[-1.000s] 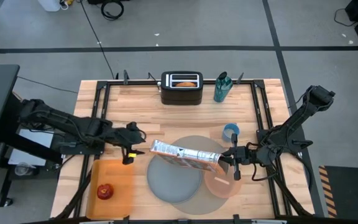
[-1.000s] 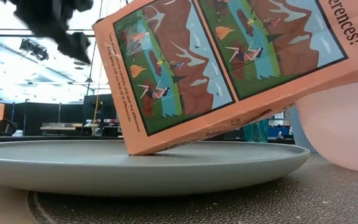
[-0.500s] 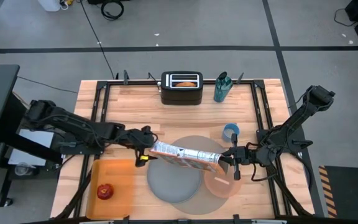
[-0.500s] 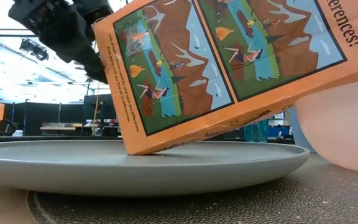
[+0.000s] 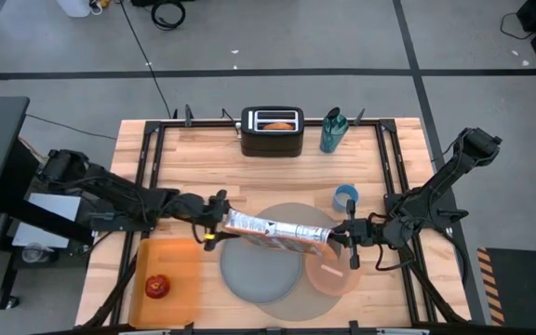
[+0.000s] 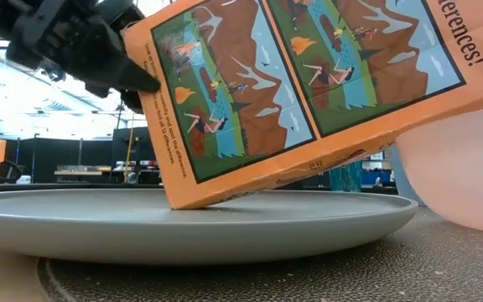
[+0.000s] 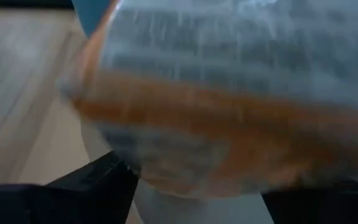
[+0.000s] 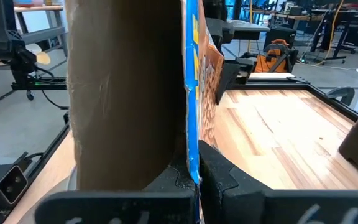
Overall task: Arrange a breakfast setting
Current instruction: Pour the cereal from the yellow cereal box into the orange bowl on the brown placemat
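An orange picture-printed cereal box (image 5: 277, 230) hangs tilted over the grey-blue plate (image 5: 254, 277) and the pink bowl (image 5: 333, 274), both on the round grey mat (image 5: 291, 210). My right gripper (image 5: 344, 237) is shut on its right end. My left gripper (image 5: 217, 226) is open at the box's left end (image 7: 229, 124), a finger on either side. The box's lower corner (image 6: 174, 205) is at the plate (image 6: 99, 226); whether it rests there, I cannot tell. The blue cup (image 5: 345, 197) stands just beyond the mat's far right edge. The red apple (image 5: 157, 286) lies on the orange tray (image 5: 180, 270). My right gripper pinches a thin edge of the box's open end (image 8: 190, 149) between its two fingers, coming nearly level from the table's right. The box reaches away from it toward the left, tilted, its left end lower. My left gripper: whether its fingers (image 6: 145, 80) touch the box, I cannot tell.
The black toaster (image 5: 272, 132) with a bagel (image 5: 278, 121) in its slot stands at the far edge, a green bottle (image 5: 332, 130) beside it. Bare wood lies between the toaster and the mat.
My left gripper has gone toward the table's right and down, up to the box's left end, and has tipped from pointing slantwise down to nearer level. The box and my right gripper have kept still.
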Available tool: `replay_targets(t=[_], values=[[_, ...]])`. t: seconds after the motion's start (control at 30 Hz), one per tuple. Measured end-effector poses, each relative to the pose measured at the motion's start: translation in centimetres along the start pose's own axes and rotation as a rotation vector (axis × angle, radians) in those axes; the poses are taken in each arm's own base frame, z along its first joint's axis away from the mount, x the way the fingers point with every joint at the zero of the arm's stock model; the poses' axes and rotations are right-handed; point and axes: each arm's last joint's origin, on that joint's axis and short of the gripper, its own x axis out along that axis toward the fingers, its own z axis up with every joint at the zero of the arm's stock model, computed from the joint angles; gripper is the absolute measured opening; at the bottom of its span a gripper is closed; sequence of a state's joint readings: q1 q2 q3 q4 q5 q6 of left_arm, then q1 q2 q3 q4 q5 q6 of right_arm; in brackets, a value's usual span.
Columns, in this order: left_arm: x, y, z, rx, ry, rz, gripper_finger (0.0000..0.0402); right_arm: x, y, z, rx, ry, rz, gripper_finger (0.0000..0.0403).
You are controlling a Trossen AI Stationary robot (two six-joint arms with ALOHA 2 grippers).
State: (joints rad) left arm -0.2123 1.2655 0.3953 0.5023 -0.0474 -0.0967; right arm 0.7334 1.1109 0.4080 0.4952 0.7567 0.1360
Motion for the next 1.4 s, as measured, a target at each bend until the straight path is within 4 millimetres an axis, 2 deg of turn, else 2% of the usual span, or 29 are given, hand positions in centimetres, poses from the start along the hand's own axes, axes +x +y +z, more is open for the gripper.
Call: replay_targets(t=[0.2,0.7,0.83,0.93,1.1,1.27,1.4], values=[[-1.3,0.1,-1.0,0.015,-0.218,-0.020,0.0287,0.0,0.0,0.0,0.001,-0.001,0.001,0.0008],[-1.2,0.1,-0.4,0.016,-0.247,-0.031,0.0285,0.0,0.0,0.0,-0.002,-0.004,-0.004,0.0009],[-1.3,0.1,-0.2,0.017,-0.260,-0.069,0.0271,-0.1,0.3,0.2,-0.022,-0.015,0.045,0.0018],[-1.3,0.4,0.3,0.018,-0.275,-0.094,0.0245,-0.4,0.7,0.6,-0.031,-0.050,0.100,0.0020],[-0.7,0.8,1.5,0.031,-0.226,-0.121,0.0206,-0.8,1.1,0.2,-0.042,-0.029,0.093,0.0019],[0.1,1.0,3.2,0.071,-0.132,-0.108,0.0196,-1.6,1.7,0.0,-0.030,-0.022,0.083,0.0032],[0.5,1.0,5.2,0.096,-0.075,-0.109,0.0195,-2.2,2.2,-0.1,-0.026,-0.026,0.062,0.0067]])
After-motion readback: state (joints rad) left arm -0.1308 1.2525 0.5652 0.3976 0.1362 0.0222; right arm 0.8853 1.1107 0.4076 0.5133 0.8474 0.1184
